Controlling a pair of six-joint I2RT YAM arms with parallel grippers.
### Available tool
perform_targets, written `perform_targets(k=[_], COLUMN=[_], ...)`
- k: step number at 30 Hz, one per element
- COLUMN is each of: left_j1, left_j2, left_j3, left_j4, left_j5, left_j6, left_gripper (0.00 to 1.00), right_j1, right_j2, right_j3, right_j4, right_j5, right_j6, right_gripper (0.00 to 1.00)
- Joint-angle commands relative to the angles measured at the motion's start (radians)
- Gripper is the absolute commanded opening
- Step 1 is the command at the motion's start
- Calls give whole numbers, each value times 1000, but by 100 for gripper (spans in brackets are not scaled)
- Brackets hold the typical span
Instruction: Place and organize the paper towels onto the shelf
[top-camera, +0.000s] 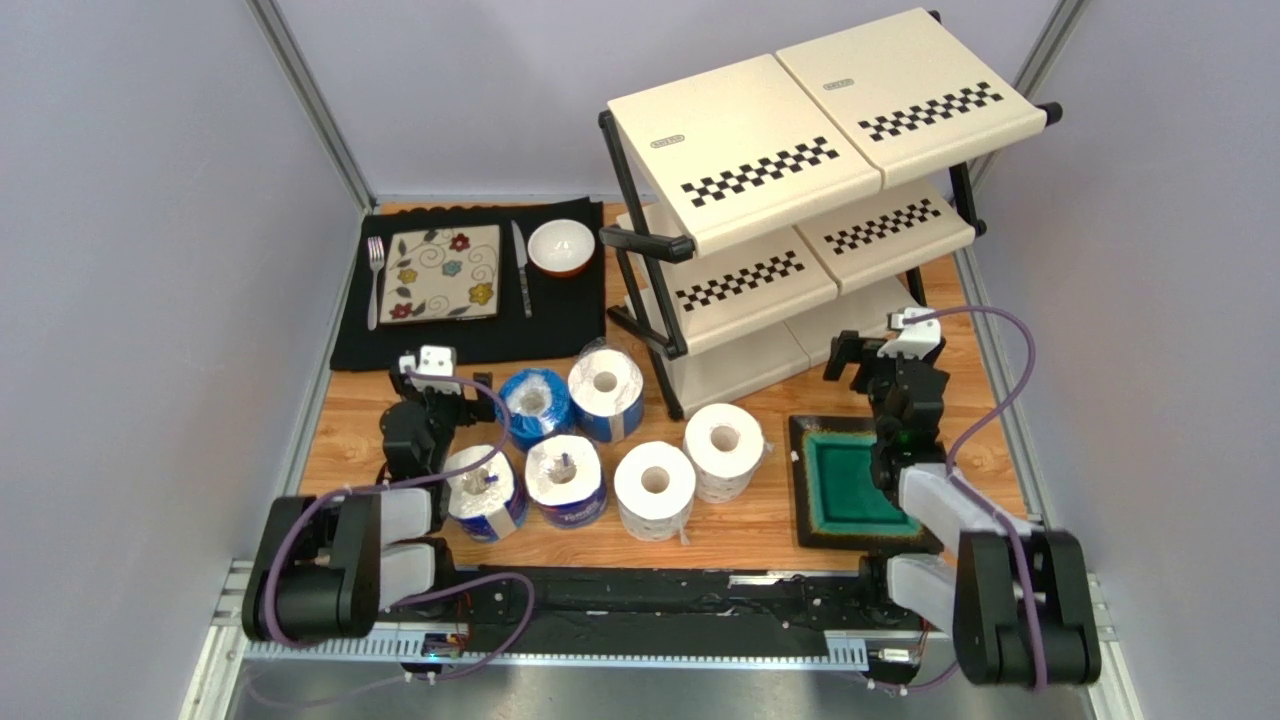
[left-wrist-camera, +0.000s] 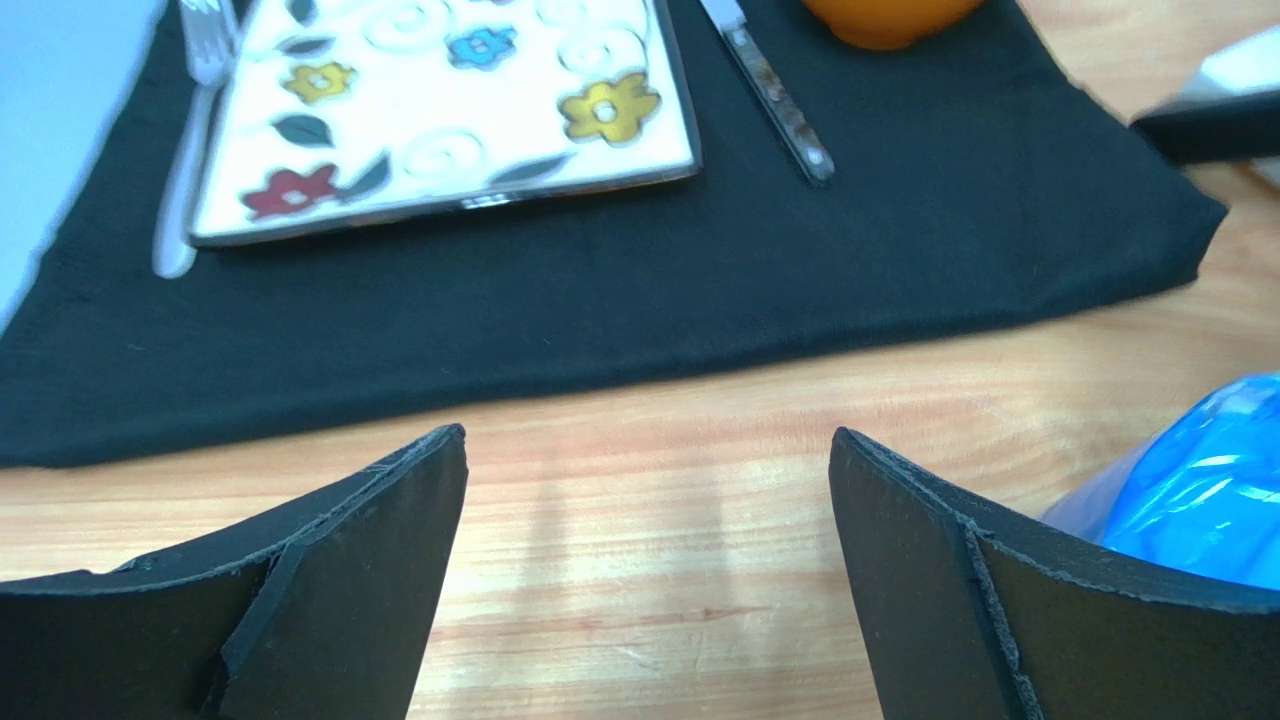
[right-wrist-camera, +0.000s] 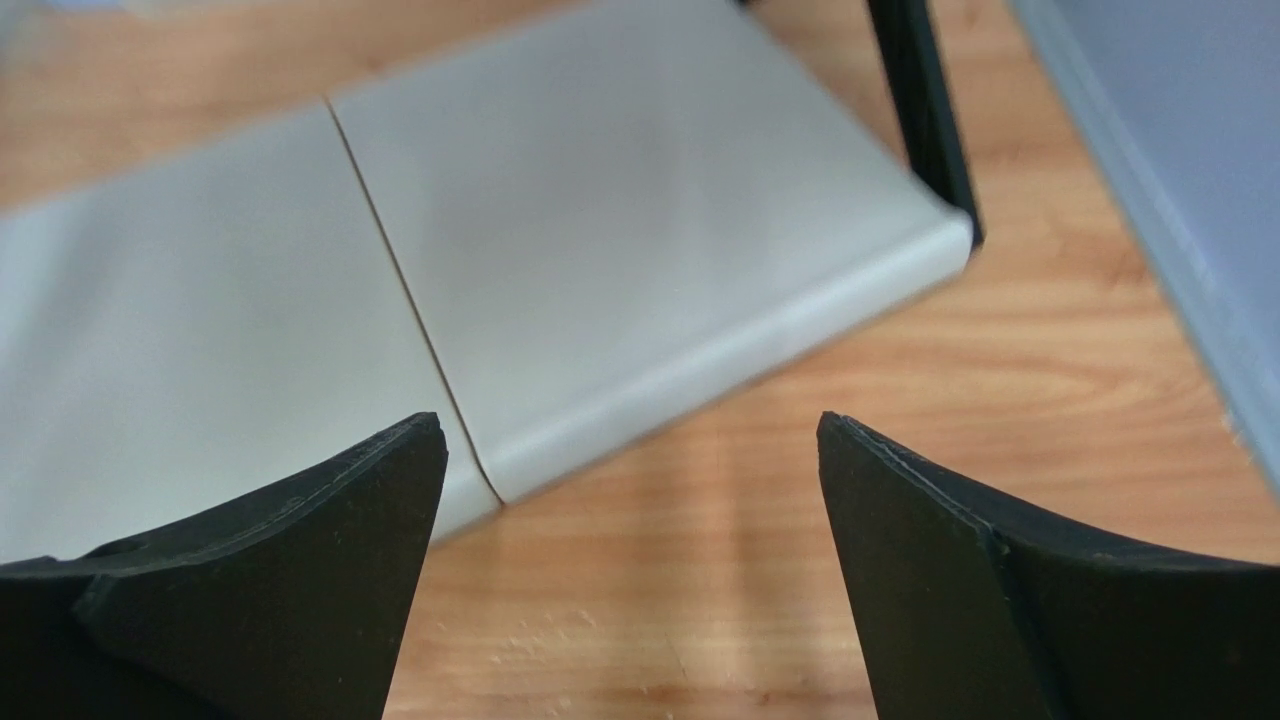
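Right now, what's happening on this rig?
Nothing is held. All six rolls sit on the table beside the shelf, whose visible tiers hold none. The left gripper is open and empty next to the rolls. The right gripper is open, facing the shelf's bottom tier.

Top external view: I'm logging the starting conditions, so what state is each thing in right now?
paper towels: all six standing on end on the table, none shelved.
shelf: upright, visible tiers bare.
left gripper: open, empty.
right gripper: open, empty.
green tray: flat, nothing visible inside.
bowl: upright, looks empty.
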Motion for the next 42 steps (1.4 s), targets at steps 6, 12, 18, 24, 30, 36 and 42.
perform_targets(k=[6, 12, 18, 24, 30, 36, 42], left_j1=[-2, -2, 0, 0, 1, 1, 1], left_j2=[-346, -412, -447, -470, -472, -504, -529], left_j3=[-142, -2, 35, 58, 125, 254, 352], left_j4=[-323, -620, -780, -871, -972, -1121, -1285], left_j5=[-162, -192, -222, -242, -203, -190, -179], left_j6=[-201, -380, -517, -594, -577, -548, -497], left_gripper=[99, 99, 99, 99, 99, 99, 98], right_j1=[3, 3, -1, -1, 1, 61, 283], right_j2=[-415, -423, -387, -373, -303, -269, -389], right_j3=[4, 156, 184, 252, 290, 379, 391], right_j4=[-207, -603, -765, -809, -863, -1034, -1170], right_j5=[224, 291, 504, 369, 201, 84, 179], right_j6=[294, 470, 690, 667, 654, 601, 597], right_gripper=[100, 100, 100, 100, 99, 98, 99])
